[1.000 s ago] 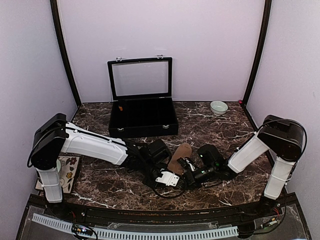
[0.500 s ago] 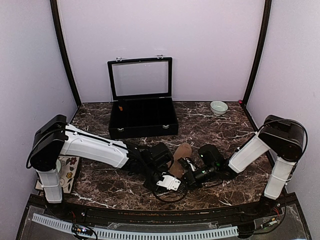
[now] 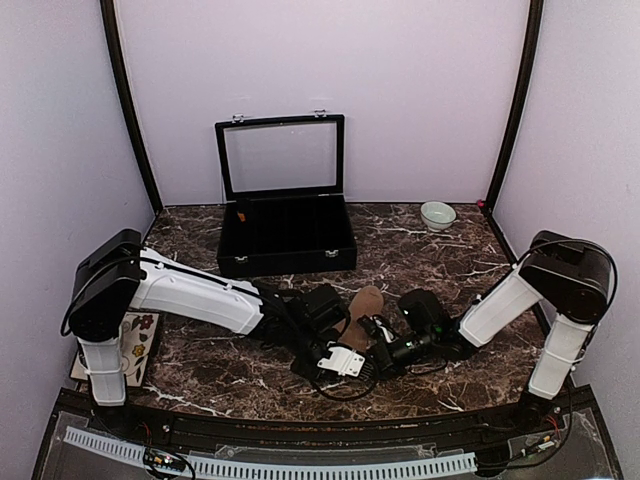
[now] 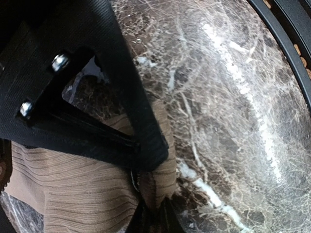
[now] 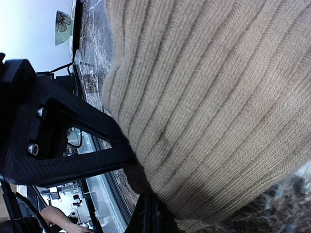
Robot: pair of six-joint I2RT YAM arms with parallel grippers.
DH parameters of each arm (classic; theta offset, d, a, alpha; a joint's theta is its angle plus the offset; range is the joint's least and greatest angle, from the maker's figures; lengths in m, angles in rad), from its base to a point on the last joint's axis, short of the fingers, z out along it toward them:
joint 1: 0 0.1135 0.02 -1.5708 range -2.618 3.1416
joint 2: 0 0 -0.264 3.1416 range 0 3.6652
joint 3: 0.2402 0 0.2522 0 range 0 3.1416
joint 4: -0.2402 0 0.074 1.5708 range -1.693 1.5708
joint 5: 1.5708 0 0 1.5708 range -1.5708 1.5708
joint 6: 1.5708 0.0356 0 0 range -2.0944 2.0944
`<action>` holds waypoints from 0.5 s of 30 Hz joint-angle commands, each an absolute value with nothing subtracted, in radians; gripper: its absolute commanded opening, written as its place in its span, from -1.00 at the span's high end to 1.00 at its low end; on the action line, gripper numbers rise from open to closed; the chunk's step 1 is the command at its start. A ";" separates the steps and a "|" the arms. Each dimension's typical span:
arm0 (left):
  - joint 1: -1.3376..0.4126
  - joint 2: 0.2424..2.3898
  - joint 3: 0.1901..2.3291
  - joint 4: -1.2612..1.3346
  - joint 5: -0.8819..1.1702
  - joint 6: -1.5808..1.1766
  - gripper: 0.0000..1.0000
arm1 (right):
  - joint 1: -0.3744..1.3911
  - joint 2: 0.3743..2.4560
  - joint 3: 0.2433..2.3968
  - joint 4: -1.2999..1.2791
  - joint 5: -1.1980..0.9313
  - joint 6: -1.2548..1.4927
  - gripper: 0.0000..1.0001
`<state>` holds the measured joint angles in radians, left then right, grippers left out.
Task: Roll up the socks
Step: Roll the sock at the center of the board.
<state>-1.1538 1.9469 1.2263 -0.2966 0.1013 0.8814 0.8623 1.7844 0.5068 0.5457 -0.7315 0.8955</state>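
Marble-patterned table (image 3: 200, 385) carries everything, and the open black case (image 3: 285, 240) at its rear serves as the landmark. In front of the case, a little toward the right arm's side, lies the tan ribbed sock (image 3: 362, 305). It runs from near the case front toward the arm bases, and its near end is hidden under the two wrists in the top view. Whether this is one sock or a stacked pair cannot be told.

At that near end, farthest from the case, the left gripper (image 3: 340, 360) and the right gripper (image 3: 385, 350) meet almost nose to nose. The left wrist view shows its fingers closed together with a fold of knit bunched between them. The right wrist view shows its fingers converging on the sock's hem, apparently pinched on it too.

Smallest is a pale bowl (image 3: 437, 214), near the table's far right corner and well apart from the work.

The sock looks light, soft and limp. It should stretch and sag rather than hold a shape, and a loose roll would likely spring open. The ribbing should give the fingers good friction. The best hold is probably the hem edge, pinched through its full thickness at both corners.
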 commanded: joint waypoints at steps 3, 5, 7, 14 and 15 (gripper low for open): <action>-1.115 2.024 1.281 -0.438 0.194 0.823 0.90 | 0.852 1.787 0.457 0.408 -0.604 0.874 0.96; -1.107 2.039 1.299 -0.479 0.227 0.812 0.97 | 0.853 1.782 0.459 0.408 -0.596 0.861 0.94; -1.098 2.056 1.310 -0.512 0.255 0.802 0.99 | 0.854 1.766 0.462 0.395 -0.577 0.843 0.91; -1.066 2.111 1.363 -0.617 0.323 0.790 1.00 | 0.854 1.643 0.489 0.255 -0.456 0.741 0.68; -1.064 2.118 1.371 -0.628 0.333 0.790 1.00 | 0.854 1.624 0.488 0.251 -0.437 0.729 0.66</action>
<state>-1.0763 2.0430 1.3792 -0.4618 0.3042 0.8074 0.8616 1.6669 0.4950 0.4240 -0.5957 0.8051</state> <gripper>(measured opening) 0.056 0.151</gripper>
